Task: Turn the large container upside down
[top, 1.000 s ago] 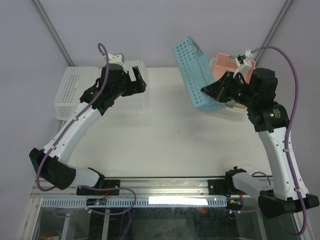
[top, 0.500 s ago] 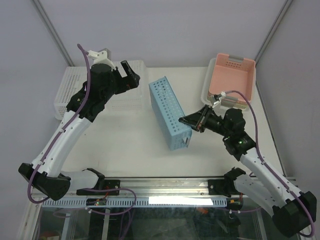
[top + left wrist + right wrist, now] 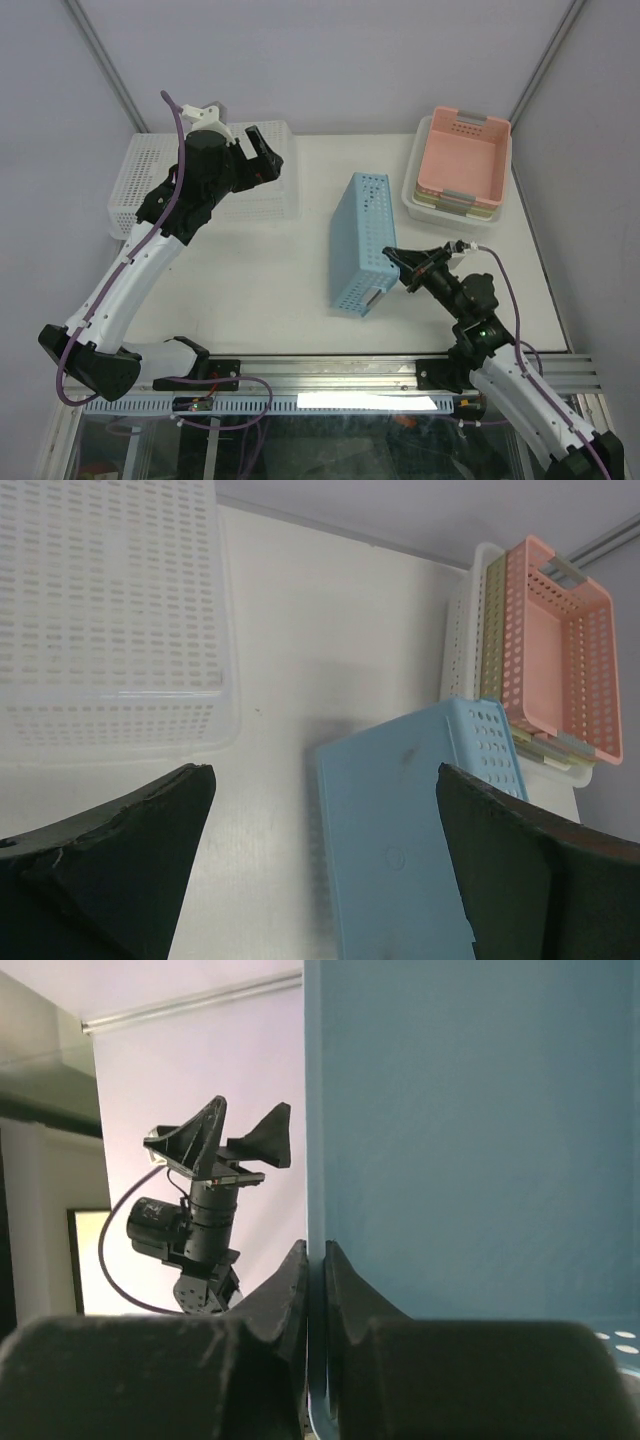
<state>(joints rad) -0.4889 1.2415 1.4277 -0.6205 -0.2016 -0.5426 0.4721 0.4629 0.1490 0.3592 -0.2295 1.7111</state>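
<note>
Overhead, you see the whole table (image 3: pixel 290 275). Your left wrist view looks down, sharing the white mesh basket (image 3: pixel 281 200) and blue basket (image 3: pixel 360 245); right wrist view hugs that basket.

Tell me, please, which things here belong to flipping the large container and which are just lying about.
Job: large container, blue, mid-table; right gripper, pinching it.
Lying about: white mesh basket; pink basket stack.

Mesh basket (image 3: pixel 110 600), upper left: translucent whitish plastic w/ slight gloss. Blue basket (image 3: pixel 362 245): matt plastic, smooth base. Tabletop (image 3: pixel 250 270): matt white.
</note>
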